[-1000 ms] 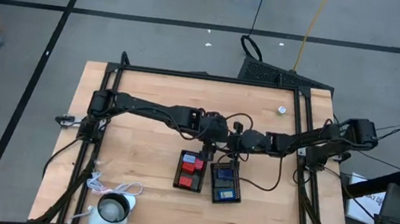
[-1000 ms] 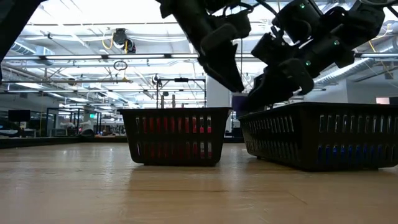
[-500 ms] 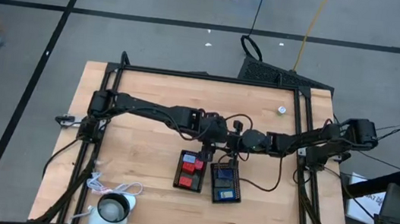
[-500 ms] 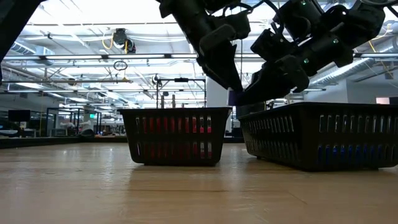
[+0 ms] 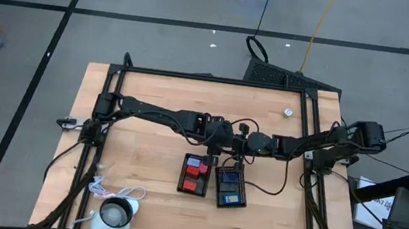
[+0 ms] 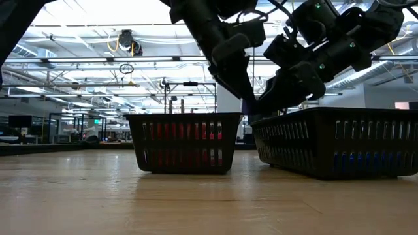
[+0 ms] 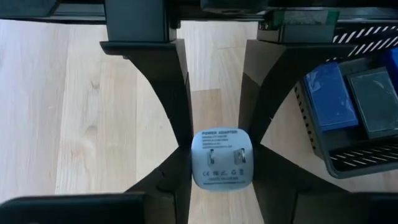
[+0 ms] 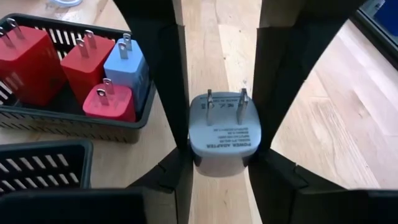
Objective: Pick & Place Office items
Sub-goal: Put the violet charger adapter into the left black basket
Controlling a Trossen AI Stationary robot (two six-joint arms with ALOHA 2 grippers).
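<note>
Two things are hard to make out from above: the held power adapter [image 7: 221, 158], lost under the meeting arms, and the fingertips themselves. In the low view the adapter is only a small dull speck [image 6: 247, 103] between the dark tips, above the gap between the two trays.

One adapter is held by both arms at once; the left gripper [image 7: 219, 163] is clamped on its two sides, and the right gripper [image 8: 219, 146] is clamped on it from the opposite direction, each wrist view showing the other arm's fingers reaching in from beyond. It hangs over bare table [image 5: 151, 100], just behind the trays; it is a pale blue-grey rounded square block with two metal prongs and small print on the pronged face.

Two black slotted trays lie side by side. The red tray [image 8: 74, 119] holds three red adapters [image 8: 25, 59] and one light blue adapter [image 8: 127, 68], prongs up. The blue tray [image 7: 348, 163] shows two blue blocks [image 7: 329, 96], one darker, with a third cut off at the picture's edge.

One silvery round bit [image 5: 288, 111] lies alone near the table's far right corner; one white cup [image 5: 116, 213] with a cord stands at the near left edge.
</note>
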